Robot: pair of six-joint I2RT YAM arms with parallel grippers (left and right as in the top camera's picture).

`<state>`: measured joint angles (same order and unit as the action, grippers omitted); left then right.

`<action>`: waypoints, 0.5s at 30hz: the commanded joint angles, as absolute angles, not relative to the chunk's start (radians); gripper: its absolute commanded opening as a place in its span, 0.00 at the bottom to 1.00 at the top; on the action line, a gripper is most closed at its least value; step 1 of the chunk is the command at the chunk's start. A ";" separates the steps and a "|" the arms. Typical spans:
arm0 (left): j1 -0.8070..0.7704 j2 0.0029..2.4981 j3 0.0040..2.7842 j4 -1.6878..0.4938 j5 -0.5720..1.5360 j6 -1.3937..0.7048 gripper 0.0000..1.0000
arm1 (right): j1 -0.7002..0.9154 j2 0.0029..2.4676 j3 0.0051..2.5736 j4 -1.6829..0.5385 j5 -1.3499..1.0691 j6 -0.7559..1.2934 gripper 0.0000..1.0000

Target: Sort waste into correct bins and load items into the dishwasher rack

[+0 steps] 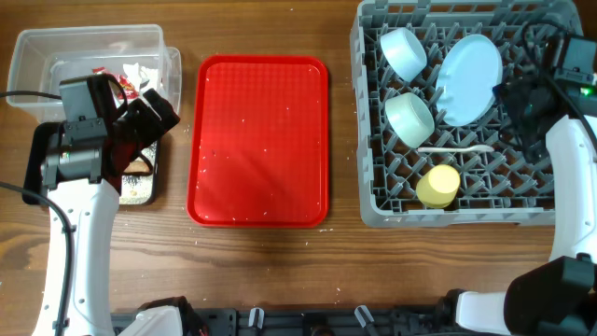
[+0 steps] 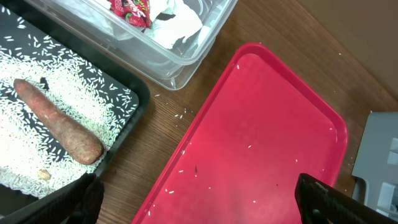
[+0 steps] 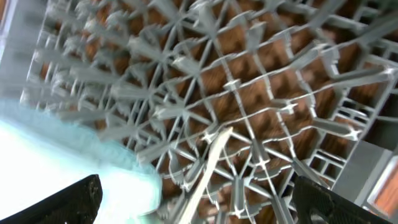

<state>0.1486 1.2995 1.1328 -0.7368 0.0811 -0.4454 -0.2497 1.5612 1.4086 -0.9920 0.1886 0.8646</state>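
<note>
Dishwasher rack [image 1: 373, 201] holds plate [image 1: 469, 77], blue bowl [image 1: 403, 51], green bowl [image 1: 409, 117], cup [image 1: 438, 185] and spoon [image 1: 457, 149]; wrapper [image 2: 132, 9] in clear tub [image 2: 186, 59], rice [image 2: 81, 93] in black tray [image 2: 134, 102]. Left gripper [image 2: 196, 199] and right gripper [image 3: 199, 199]: fingers spread, empty; task looks finished.

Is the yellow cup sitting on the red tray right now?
No, the yellow cup lies in the grey dishwasher rack, beside the white spoon, not on the red tray.

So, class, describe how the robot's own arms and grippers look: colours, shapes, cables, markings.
The left arm and right arm have smooth white rounded links joined by black boxy wrist units. The fingers are matte black and blunt. A thin black cable loops beside the left arm; a small green light shows on the right one. No readable markings.
</note>
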 commanded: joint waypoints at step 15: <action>0.144 1.294 1.147 -0.735 0.093 -0.422 1.00 | -0.249 0.721 1.437 -1.340 -0.233 0.059 1.00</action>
